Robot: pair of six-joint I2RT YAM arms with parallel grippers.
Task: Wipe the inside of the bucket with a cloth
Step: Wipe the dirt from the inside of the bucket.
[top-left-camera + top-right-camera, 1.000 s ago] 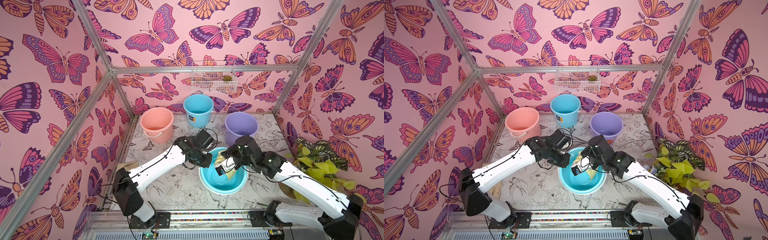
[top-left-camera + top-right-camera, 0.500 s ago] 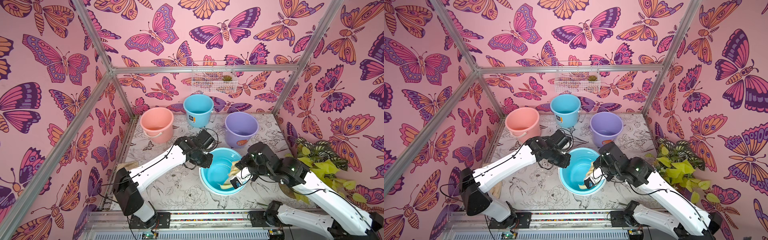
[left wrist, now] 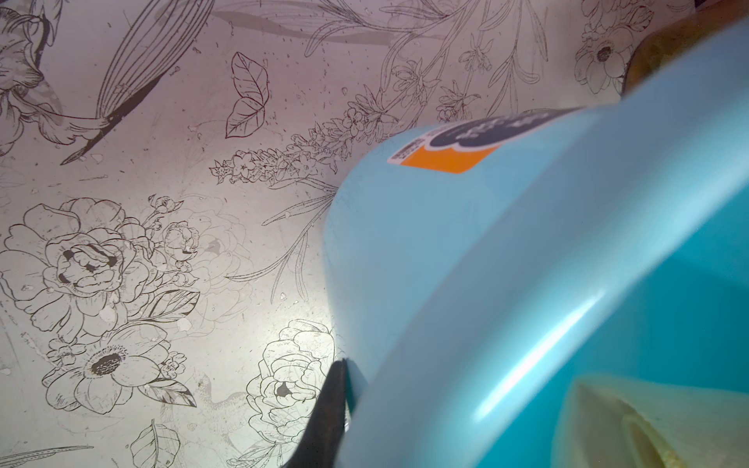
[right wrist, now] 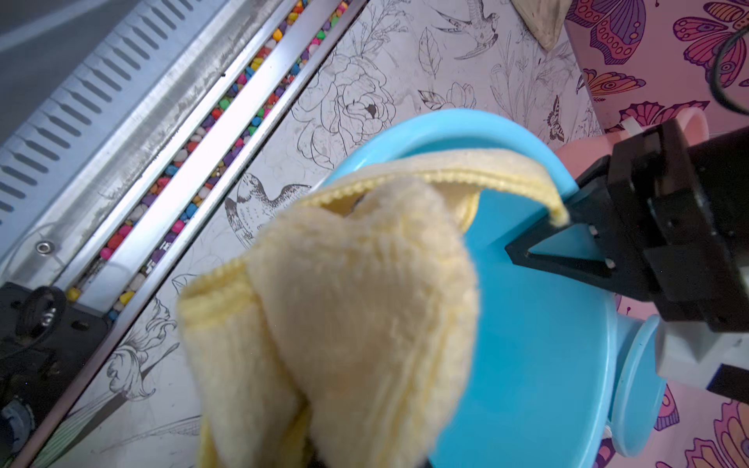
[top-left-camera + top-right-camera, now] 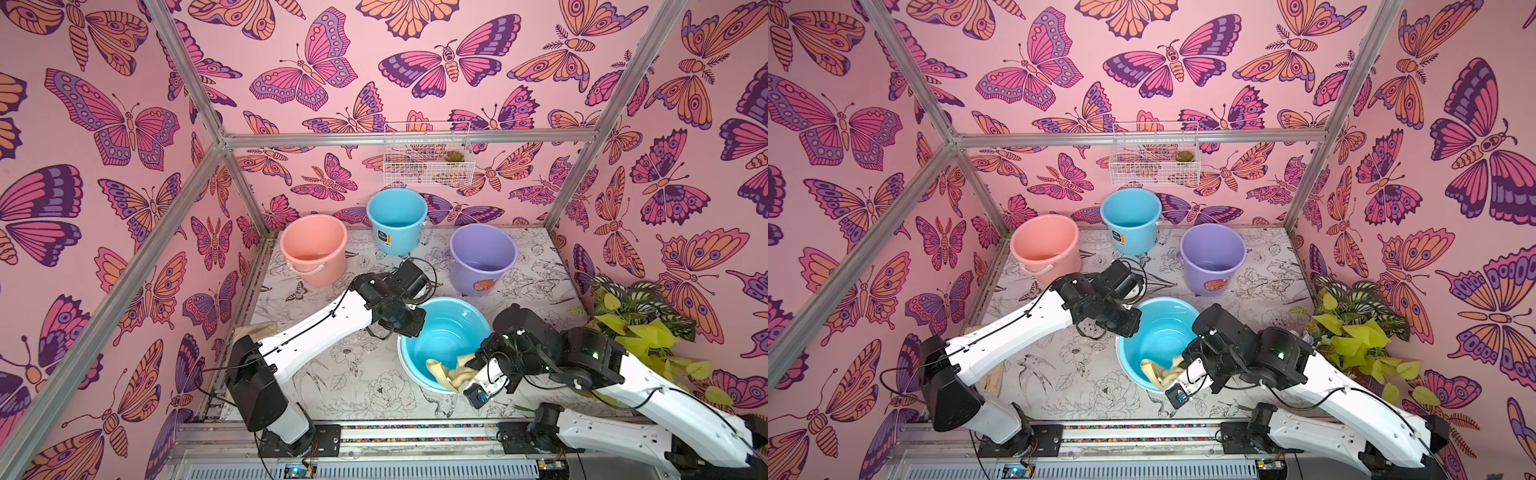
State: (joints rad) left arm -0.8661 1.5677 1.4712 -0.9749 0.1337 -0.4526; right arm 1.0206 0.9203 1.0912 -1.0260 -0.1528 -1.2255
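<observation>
Since a second ago the right arm has pulled back toward its base, dragging the cloth from the middle of the bucket [image 5: 453,328] to its near wall. The left gripper [image 5: 412,327] is clamped on the bucket's far-left rim, one finger inside and one outside, steadying it. The right gripper [image 5: 466,371] sits at the near rim. Its fingers are buried in fabric, so they seem closed on the cloth [image 5: 441,371], which bunches against the inner wall and laps over the rim. Wiping is under way. The next move, I judge, calls for pushing the cloth back down around the remaining walls.
</observation>
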